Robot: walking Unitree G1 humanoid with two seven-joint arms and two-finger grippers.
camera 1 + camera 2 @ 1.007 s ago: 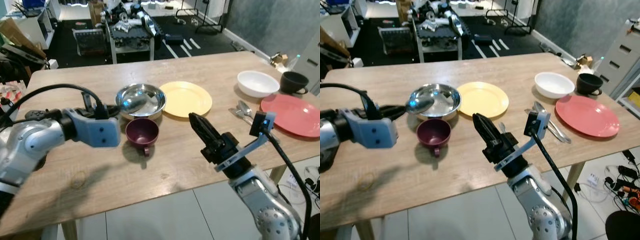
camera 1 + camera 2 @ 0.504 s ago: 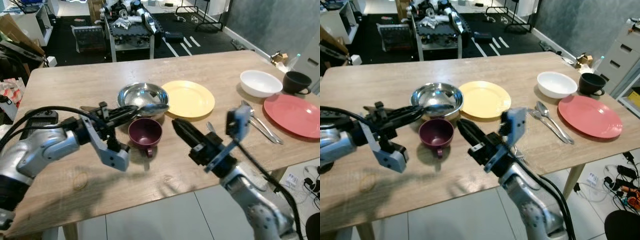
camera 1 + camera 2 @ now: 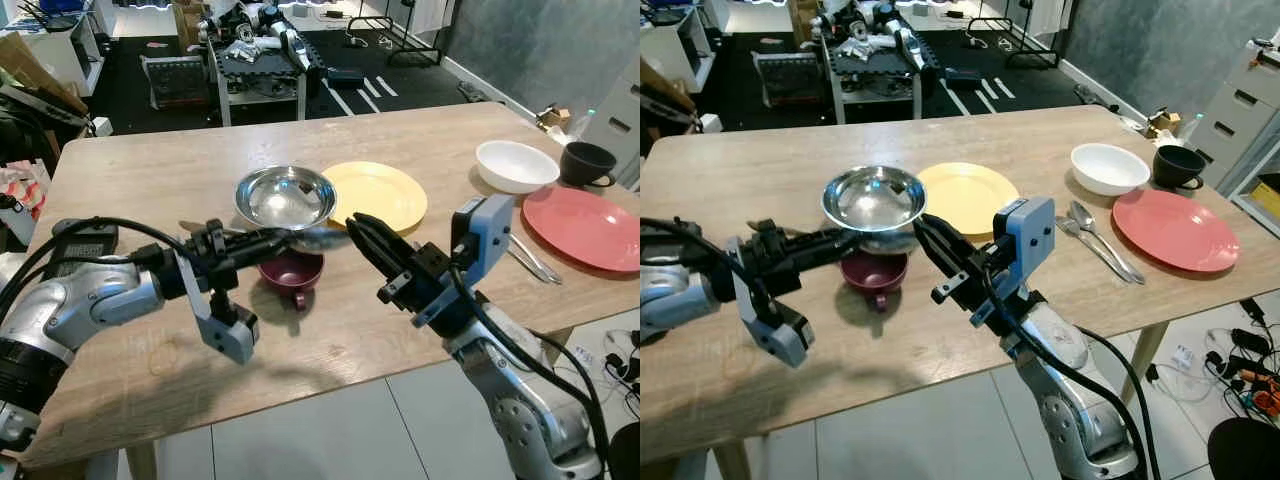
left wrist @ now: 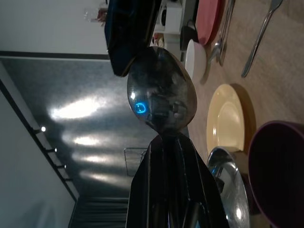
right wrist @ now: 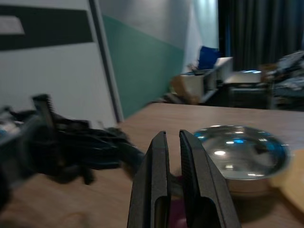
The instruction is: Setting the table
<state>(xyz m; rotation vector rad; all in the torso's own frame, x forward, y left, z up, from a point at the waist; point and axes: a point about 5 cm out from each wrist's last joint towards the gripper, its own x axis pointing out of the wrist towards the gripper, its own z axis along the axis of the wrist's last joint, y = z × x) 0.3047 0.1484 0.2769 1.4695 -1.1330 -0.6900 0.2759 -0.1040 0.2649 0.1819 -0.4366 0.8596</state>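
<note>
- The left arm reaches in from the left, forearm roughly level over the table [image 3: 120,180], with the left gripper [image 3: 262,241] clamped on the handle of a spoon [image 3: 318,238].
- The spoon lies nearly horizontal, its long axis running left to right, bowl pointing right, held in the air above the maroon cup [image 3: 291,274] and just near of the steel bowl [image 3: 285,196].
- The right arm rises from the near right, its right gripper [image 3: 362,232] aimed far-left, fingers pressed nearly together, tips beside the spoon's bowl.
- The yellow plate [image 3: 382,195] sits right of the steel bowl.
</note>
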